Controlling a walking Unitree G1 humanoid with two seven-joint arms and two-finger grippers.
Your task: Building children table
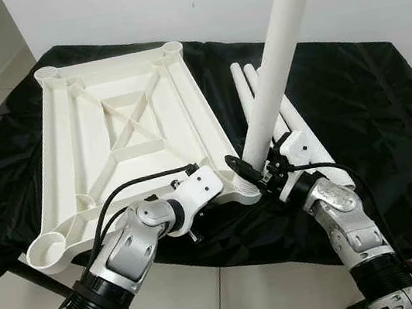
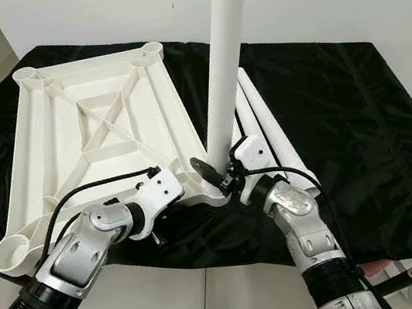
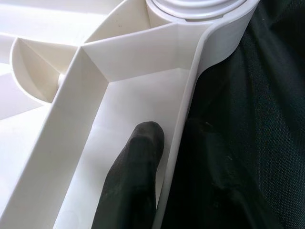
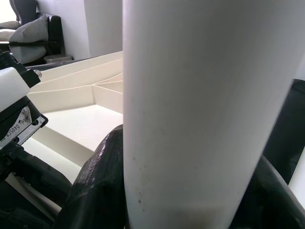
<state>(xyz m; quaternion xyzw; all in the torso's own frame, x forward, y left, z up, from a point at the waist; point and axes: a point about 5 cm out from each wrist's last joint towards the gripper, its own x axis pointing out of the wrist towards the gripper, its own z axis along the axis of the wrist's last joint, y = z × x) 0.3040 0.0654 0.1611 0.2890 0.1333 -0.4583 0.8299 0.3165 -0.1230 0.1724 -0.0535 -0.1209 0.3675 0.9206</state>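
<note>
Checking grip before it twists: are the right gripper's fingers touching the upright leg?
Touching. The right wrist view shows black fingers pressed against both sides of the white leg.

Both silver arms reach forward, bent at the elbow. The left gripper (image 1: pixel 215 187) pinches the near rim of the tabletop (image 1: pixel 123 128) (1 finger (image 3: pixel 131 186) inside). The right gripper (image 1: pixel 255 176) clamps the upright leg (image 1: pixel 274 65) with its 2 fingers.
</note>
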